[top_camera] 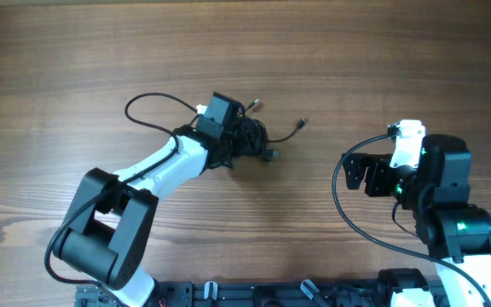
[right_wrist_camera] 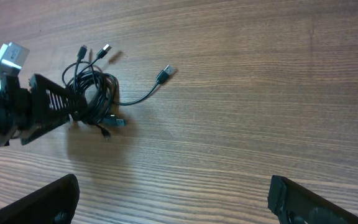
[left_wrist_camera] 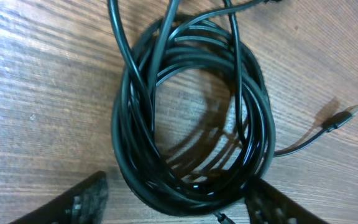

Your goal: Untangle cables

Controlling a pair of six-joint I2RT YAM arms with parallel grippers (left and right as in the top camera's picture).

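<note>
The cables are thin black wires wound in a tangled coil at the table's middle, with plug ends sticking out to the right and up. In the left wrist view the coil fills the frame, one plug lying to its right. My left gripper is open, its fingers on either side of the coil's near edge. In the right wrist view the coil lies far off at the left. My right gripper is open and empty over bare wood at the right side of the table.
The table is brown wood. The left arm's own thicker black cable loops out behind its wrist. The right arm's cable curves along its left side. The arm bases stand at the front edge.
</note>
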